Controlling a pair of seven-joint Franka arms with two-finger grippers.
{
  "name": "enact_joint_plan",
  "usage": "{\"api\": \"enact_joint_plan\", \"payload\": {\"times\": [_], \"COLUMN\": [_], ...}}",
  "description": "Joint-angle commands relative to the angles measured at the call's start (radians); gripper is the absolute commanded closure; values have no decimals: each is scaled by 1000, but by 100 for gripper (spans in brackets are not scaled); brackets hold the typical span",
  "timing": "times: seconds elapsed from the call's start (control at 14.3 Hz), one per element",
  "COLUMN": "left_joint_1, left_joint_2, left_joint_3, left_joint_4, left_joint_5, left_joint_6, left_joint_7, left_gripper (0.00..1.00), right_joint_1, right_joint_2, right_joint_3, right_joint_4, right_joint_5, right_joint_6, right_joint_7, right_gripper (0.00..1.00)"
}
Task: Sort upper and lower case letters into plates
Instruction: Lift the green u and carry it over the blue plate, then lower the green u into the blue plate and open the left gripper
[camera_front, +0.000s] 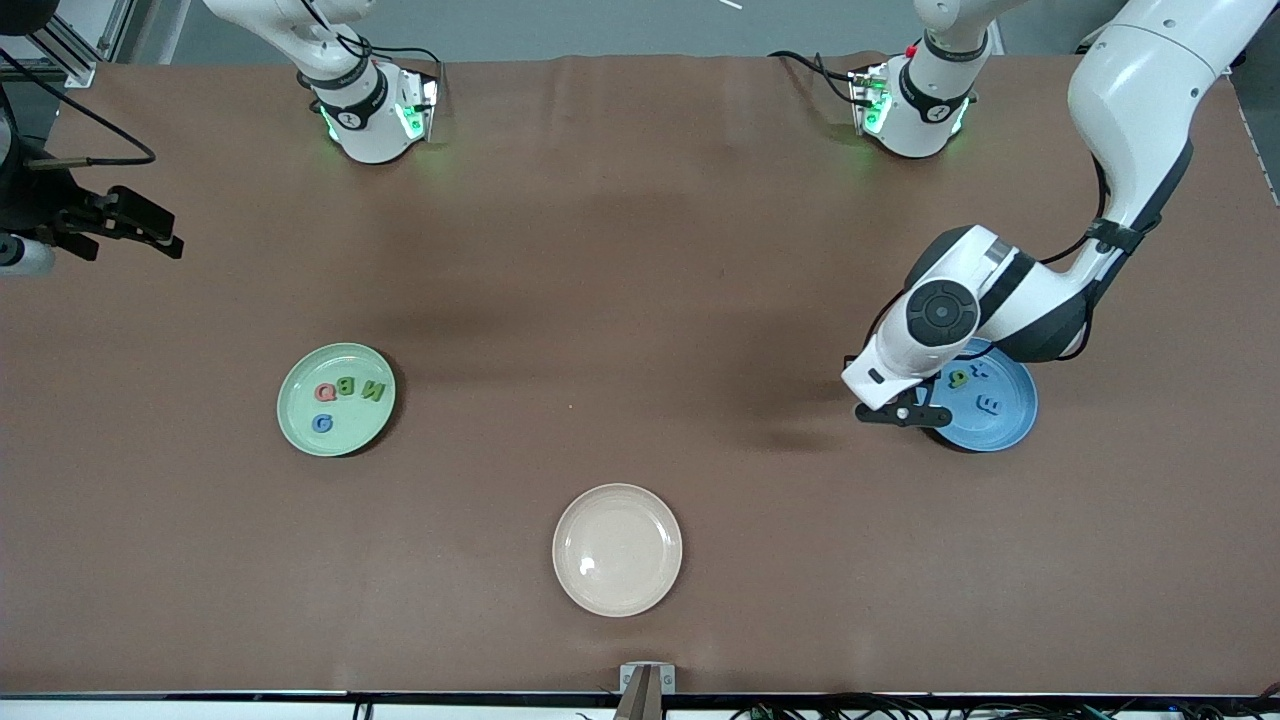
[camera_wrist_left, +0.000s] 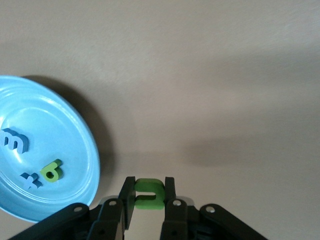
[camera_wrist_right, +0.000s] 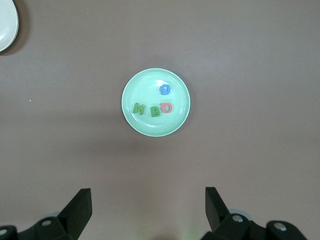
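The blue plate (camera_front: 1000, 415) lies at the left arm's end of the table. It holds a blue letter (camera_wrist_left: 14, 141), a green one (camera_wrist_left: 51, 171) and a small blue one (camera_wrist_left: 30, 180). My left gripper (camera_front: 900, 412) is shut on a green letter (camera_wrist_left: 149, 192) and hangs over bare table just off that plate's rim (camera_wrist_left: 92, 165). The pale green plate (camera_front: 300, 425) toward the right arm's end carries a red Q (camera_front: 325, 392), a green B (camera_front: 346, 387), a green N (camera_front: 372, 390) and a blue letter (camera_front: 322, 423). High over the table, my right gripper (camera_wrist_right: 147, 195) is open and empty, with the green plate (camera_wrist_right: 150, 127) in its view.
A cream-white plate (camera_front: 617, 549) sits empty near the table's front edge, midway between the two arms' ends. My black right gripper (camera_front: 100, 220) juts in at the right arm's end. A small clamp (camera_front: 646, 682) sits on the front edge.
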Motion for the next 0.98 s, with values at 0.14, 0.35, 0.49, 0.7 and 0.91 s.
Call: {"api": "enact_joint_plan", "payload": {"times": [0.14,0.35,0.49,0.7,0.91], "left_joint_1": [172,300,360,416,476], "left_joint_2": [-63,-58,-50,-40,-7], "left_joint_3": [-47,-90,-89,-84,-84], "left_joint_4": [-137,-145,-145,-146,-163], "left_joint_5": [61,65,65,81,153], "left_joint_6": [97,105,152,175,197], "left_joint_7": [60,239,374,466,477], "left_gripper": [84,84,84,84,84], "right_joint_1": [1,1,1,1,-1], "right_joint_2": [-36,-36,-36,-36,-36], "right_joint_3": [2,2,2,2,2], "right_joint_4": [-34,-34,-34,-34,-34], "right_joint_5": [13,13,12,12,12], "right_joint_6": [10,10,9,9,10], "right_joint_7": [16,16,16,15,15], "right_gripper": [0,0,0,0,0]}}
